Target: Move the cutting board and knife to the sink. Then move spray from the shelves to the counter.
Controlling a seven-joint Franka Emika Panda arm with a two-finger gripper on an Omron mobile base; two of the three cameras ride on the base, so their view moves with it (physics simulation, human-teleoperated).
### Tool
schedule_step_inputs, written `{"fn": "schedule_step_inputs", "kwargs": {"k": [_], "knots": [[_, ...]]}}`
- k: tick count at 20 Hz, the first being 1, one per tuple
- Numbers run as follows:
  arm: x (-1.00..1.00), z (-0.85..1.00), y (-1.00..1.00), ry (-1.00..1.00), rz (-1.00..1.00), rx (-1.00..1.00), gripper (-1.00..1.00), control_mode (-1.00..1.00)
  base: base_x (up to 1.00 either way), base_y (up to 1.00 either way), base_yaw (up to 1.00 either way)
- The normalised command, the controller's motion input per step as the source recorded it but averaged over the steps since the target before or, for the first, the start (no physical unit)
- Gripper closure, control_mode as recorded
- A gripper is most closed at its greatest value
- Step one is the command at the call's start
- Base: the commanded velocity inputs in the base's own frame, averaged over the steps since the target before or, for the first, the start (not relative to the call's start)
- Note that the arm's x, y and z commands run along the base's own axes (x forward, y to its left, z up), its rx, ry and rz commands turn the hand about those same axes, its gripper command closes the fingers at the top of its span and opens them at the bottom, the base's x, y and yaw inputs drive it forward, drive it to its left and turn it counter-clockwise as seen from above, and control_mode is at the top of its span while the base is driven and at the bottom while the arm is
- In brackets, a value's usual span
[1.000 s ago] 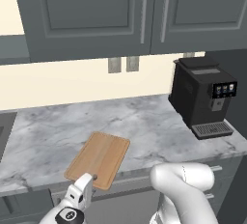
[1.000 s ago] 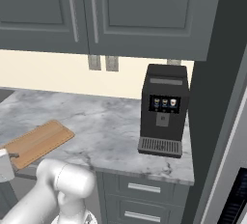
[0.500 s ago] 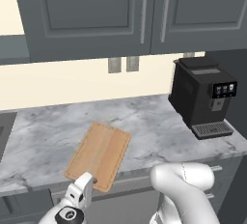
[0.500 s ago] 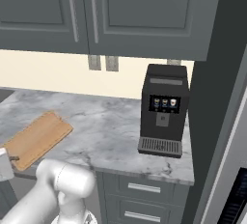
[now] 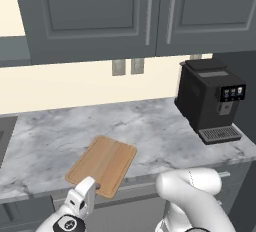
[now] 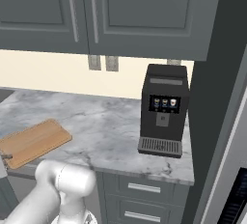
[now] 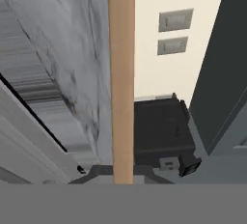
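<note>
The gripper [image 5: 96, 186] is clenched on the near edge of the board [image 5: 103, 163], which overhangs the front of the counter [image 5: 150, 126]. In the hand view the board [image 7: 121, 73] runs edge-on as a tan strip between the fingertips, so the grip looks firm, though the pads themselves are hard to make out. The board is held up off the marble, angled toward the wall. A coffee machine [image 5: 212, 101] stands well apart at the counter's right end, below the cabinets [image 5: 125, 16]. Two wall outlets [image 5: 127, 66] sit on the cream wall behind the board.
</note>
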Motion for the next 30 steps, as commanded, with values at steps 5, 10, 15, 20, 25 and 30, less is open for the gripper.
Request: {"fn": "schedule_step_inputs", "kwargs": {"k": [5,10,15,20,25,30], "knots": [[-0.25,0.53,0.00,0.00,0.00,0.00,1.00,-1.00,0.00,0.00,0.00],[-0.23,0.48,-0.01,0.00,0.00,0.00,1.00,-1.00,0.00,0.00,0.00],[-0.20,0.44,-0.04,0.00,0.00,0.00,1.00,-1.00,0.00,0.00,0.00],[-0.19,0.38,-0.06,0.00,0.01,0.00,1.00,-1.00,0.00,0.00,0.00],[-0.21,0.37,-0.04,0.00,0.01,0.00,1.00,-1.00,0.00,0.00,0.00],[-0.20,0.37,-0.02,0.00,0.01,0.00,1.00,-1.00,0.00,0.00,0.00]]}}
